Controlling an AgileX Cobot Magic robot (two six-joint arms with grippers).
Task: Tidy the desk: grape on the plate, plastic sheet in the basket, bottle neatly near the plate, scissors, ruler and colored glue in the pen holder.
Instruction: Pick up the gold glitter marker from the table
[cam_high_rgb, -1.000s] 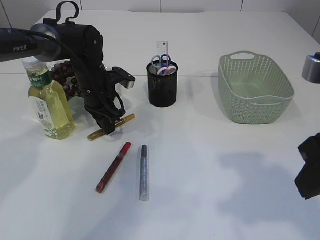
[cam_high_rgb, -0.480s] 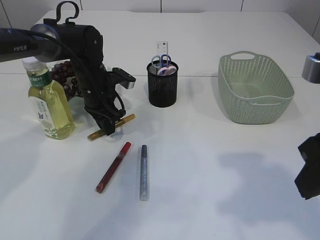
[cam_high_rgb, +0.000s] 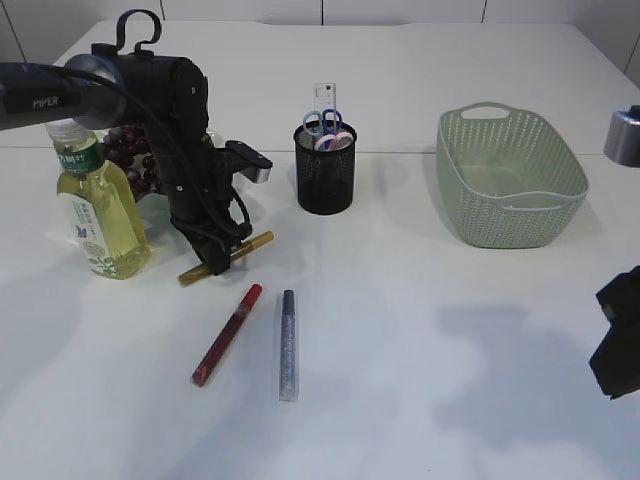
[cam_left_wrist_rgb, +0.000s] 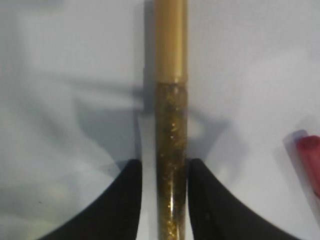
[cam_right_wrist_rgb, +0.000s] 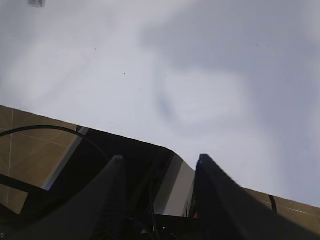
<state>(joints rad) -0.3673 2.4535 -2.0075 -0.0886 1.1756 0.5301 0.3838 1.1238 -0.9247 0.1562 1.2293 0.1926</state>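
3 glue pens: gold, red, silver. 1 bottle, 1 pen holder, 1 basket, 2 scissors.

White table, a pale wall strip behind, perhaps brown floor beyond its edge.

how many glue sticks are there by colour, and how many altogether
gold glue stick: 1, between the left gripper fingers
red glue stick: 1, on the table
silver glue stick: 1, on the table
total: 3
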